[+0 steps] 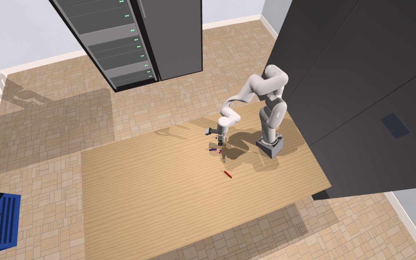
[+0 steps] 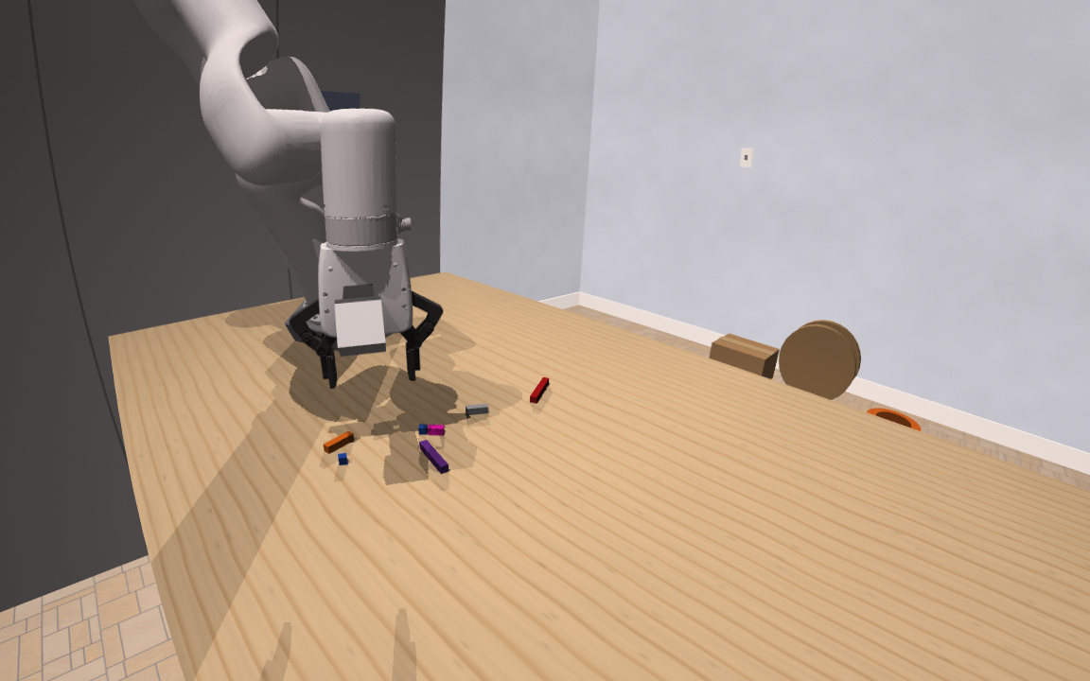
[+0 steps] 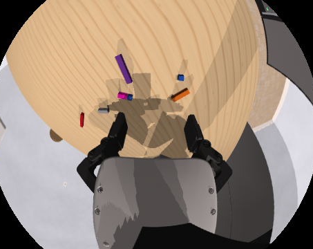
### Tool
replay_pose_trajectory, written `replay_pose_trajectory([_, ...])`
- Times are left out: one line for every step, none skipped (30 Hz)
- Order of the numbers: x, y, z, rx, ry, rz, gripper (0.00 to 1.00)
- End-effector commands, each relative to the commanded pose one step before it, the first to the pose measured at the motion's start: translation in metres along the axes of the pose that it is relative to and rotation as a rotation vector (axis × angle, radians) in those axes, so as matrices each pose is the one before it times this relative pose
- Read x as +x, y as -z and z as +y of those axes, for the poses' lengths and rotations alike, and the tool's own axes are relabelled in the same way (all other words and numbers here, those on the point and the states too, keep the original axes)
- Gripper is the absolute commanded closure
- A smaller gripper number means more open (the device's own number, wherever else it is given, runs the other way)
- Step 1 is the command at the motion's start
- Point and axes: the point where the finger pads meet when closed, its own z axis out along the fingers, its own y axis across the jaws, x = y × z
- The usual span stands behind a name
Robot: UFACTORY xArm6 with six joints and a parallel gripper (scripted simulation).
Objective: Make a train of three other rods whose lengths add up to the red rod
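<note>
My gripper is open and empty, raised above the table. A magenta rod and a blue rod lie end to end in one line, with no gap that I can see. An orange rod lies apart, with a second blue rod near it. A purple rod lies near the magenta and blue pair. A grey rod lies apart, towards the red rod.
The wooden table bears all the rods. The arm's base stands at one end of the table, beside a dark cabinet. Shadows of the arm fall over part of the rod area.
</note>
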Motion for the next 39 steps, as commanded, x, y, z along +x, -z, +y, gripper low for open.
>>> replay_pose_trajectory([0.00089, -0.0006, 0.00963, -0.0048, -0.16766, 0.0132, 0.0])
replay_pose_trajectory([0.00025, -0.00036, 0.00222, -0.00009, -0.03702, 0.00022, 0.0])
replay_pose_trajectory([0.00032, -0.00036, 0.00222, -0.00009, -0.03724, 0.00025, 0.0])
replay_pose_trajectory([0.00038, -0.00036, 0.00219, -0.00009, -0.03699, 0.00027, 0.0])
replay_pose_trajectory([0.00045, -0.00035, 0.00216, -0.00009, -0.0368, 0.00029, 0.0])
replay_pose_trajectory([0.00051, -0.00035, 0.00214, -0.00009, -0.03677, 0.00031, 0.0])
replay_pose_trajectory([0.00057, -0.00035, 0.00212, -0.00009, -0.03677, 0.00033, 0.0])
replay_pose_trajectory([0.00064, -0.00035, 0.0021, -0.00009, -0.03679, 0.00036, 0.0])
replay_pose_trajectory([0.0007, -0.00034, 0.00207, -0.00009, -0.03678, 0.00038, 0.0])
replay_pose_trajectory([0.00076, -0.00034, 0.00204, -0.00008, -0.03677, 0.0004, 0.0])
replay_pose_trajectory([0.00082, -0.00034, 0.00202, -0.00008, -0.03677, 0.00043, 0.0])
replay_pose_trajectory([0.00088, -0.00034, 0.00199, -0.00007, -0.03677, 0.00045, 0.0])
replay_pose_trajectory([0.0, 0.0, 0.0, 0.0, 0.0, 0.0, 0.0])
replay_pose_trajectory([0.0, 0.0, 0.0, 0.0, 0.0, 0.0, 0.0])
replay_pose_trajectory([0.00155, -0.00056, 0.00326, -0.00009, -0.06128, 0.0008, 0.0])
replay_pose_trajectory([0.0015, -0.00048, 0.00277, -0.00006, -0.05371, 0.00075, 0.0])
replay_pose_trajectory([0.00123, -0.00036, 0.00204, -0.00003, -0.04061, 0.0006, 0.0])
replay_pose_trajectory([0.00097, -0.00027, 0.0015, -0.00001, -0.03056, 0.00047, 0.0])
replay_pose_trajectory([0.0011, -0.00029, 0.0016, 0.0, -0.0332, 0.00053, 0.0])
replay_pose_trajectory([0.00089, -0.00023, 0.00122, 0.00001, -0.02582, 0.00042, 0.0])
replay_pose_trajectory([0.00067, -0.00017, 0.00088, 0.00001, -0.01895, 0.00032, 0.0])
replay_pose_trajectory([0.00046, -0.00011, 0.00058, 0.00001, -0.0128, 0.00022, 0.0])
replay_pose_trajectory([0.00028, -0.00007, 0.00034, 0.00001, -0.0076, 0.00013, 0.0])
replay_pose_trajectory([0.00013, -0.00003, 0.00016, 0.0, -0.00361, 0.00006, 0.0])
replay_pose_trajectory([0.00004, -0.00001, 0.00005, 0.0, -0.0011, 0.00002, 0.0])
replay_pose_trajectory([0.0, 0.0, 0.00001, 0.0, -0.00014, 0.0, 0.0])
replay_pose_trajectory([0.0, 0.0, 0.0, 0.0, 0.0, 0.0, 0.76])
replay_pose_trajectory([0.0, 0.0, 0.0, 0.0, 0.0, 0.0, 0.76])
replay_pose_trajectory([0.0, 0.0, 0.0, 0.0, 0.0, 0.0, 0.76])
replay_pose_trajectory([0.0, 0.0, 0.0, 0.0, 0.0, 0.0, 0.76])
replay_pose_trajectory([0.0, 0.0, 0.0, 0.0, 0.0, 0.0, 0.76])
replay_pose_trajectory([0.0, 0.0, 0.0, 0.0, 0.0, 0.0, 0.76])
replay_pose_trajectory([0.0, 0.0, 0.0, 0.0, 0.0, 0.0, 0.76])
replay_pose_trajectory([0.0, 0.0, 0.0, 0.0, 0.0, 0.0, 0.76])
replay_pose_trajectory([0.0, 0.0, 0.0, 0.0, 0.0, 0.0, 0.76])
replay_pose_trajectory([0.0, 0.0, 0.0, 0.0, 0.0, 0.0, 0.76])
replay_pose_trajectory([0.0, 0.0, 0.0, 0.0, 0.0, 0.0, 0.76])
replay_pose_trajectory([0.0, 0.0, 0.0, 0.0, 0.0, 0.0, 0.76])
replay_pose_trajectory([0.0, 0.0, 0.0, 0.0, 0.0, 0.0, 0.76])
